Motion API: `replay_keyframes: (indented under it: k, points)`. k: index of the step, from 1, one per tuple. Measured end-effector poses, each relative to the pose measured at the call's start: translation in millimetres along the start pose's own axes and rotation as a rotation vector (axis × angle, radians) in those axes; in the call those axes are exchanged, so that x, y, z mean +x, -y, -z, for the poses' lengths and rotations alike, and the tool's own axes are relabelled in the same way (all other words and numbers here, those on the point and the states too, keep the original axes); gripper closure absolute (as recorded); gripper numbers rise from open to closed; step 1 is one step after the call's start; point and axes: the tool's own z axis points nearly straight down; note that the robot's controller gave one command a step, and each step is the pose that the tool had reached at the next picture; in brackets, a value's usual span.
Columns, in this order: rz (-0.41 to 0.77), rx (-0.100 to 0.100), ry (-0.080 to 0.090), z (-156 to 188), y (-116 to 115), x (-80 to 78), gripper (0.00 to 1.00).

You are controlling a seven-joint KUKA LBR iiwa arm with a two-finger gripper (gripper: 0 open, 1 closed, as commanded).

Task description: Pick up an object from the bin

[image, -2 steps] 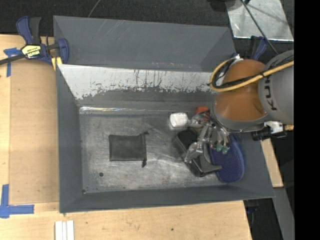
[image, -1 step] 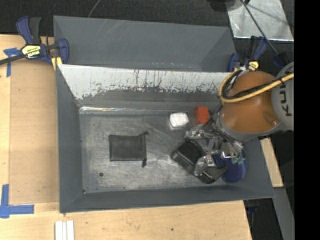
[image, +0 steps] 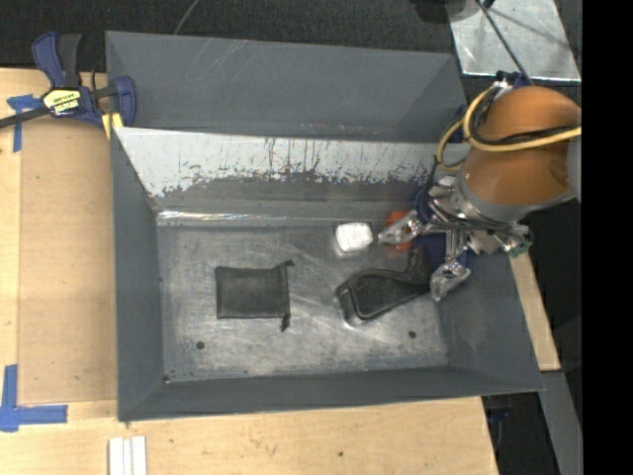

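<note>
Hovering low at the right end of the bin (image: pixel 297 87), the claw (image: pixel 417 260) is spread wide with nothing between its fingers. My read: the wide spread is so it can straddle something. Nearest is the black curved piece (image: pixel 381 295), just left of the claw, with one end by its lower finger. It's the likeliest pick. A small white lump (image: pixel 353 237) sits just left of the upper finger. A flat black pouch (image: pixel 252 292) lies well off left. All three lie loose and apart on the bin floor.

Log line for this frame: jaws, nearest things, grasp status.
jaws: open, right end of bin floor | nearest: black curved thing, white lump | farther left: black flat pouch | grasp: none yet
</note>
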Motion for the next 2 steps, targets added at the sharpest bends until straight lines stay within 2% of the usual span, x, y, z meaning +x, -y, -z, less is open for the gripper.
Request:
replay_keyframes:
  k: [1, 2]
  points:
    - [0.299, 0.006, 0.009, -40.8, -46.1, 3.1, 0.0]
    - [0.686, 0.008, 0.01, -41.1, -83.7, 31.1, 0.0]
